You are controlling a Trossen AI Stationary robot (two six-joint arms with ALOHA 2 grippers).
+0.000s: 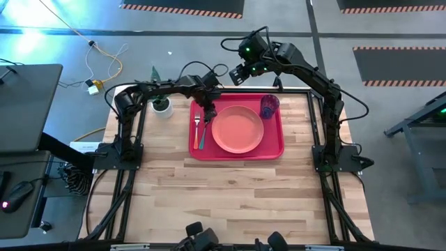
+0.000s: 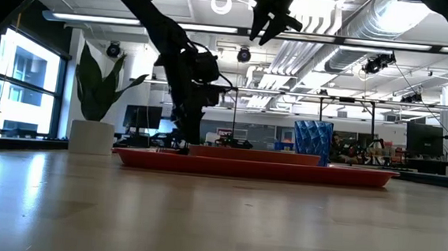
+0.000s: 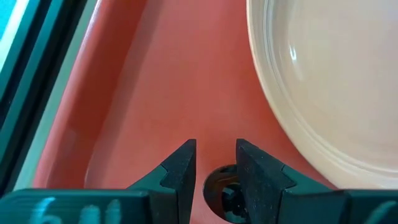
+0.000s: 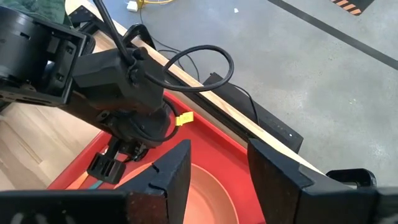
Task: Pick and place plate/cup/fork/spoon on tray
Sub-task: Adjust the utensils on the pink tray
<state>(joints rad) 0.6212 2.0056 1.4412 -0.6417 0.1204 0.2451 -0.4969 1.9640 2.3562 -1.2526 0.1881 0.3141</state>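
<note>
On the red tray [image 1: 273, 148]: pink plate [image 1: 237, 129], cup [image 1: 270, 105], fork [image 1: 196, 125], teal spoon [image 1: 203, 135] laid. Left gripper [image 3: 216, 180] low, slightly parted around spoon bowl, likely releasing. Right gripper [image 4: 219, 169] raised clear, spread.

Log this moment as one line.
left gripper: low over red plastic tray, open | right gripper: raised, open | pink round plate, blue tumbler: on tray

Lab, exposed ceiling ducts [image 2: 389, 26], hazard-striped floor [image 1: 182, 9]

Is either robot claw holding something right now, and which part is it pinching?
The left claw is down on the tray, fingers either side of the spoon near its metal bowl, but a firm pinch cannot be told. The right claw is open, holding nothing.
</note>
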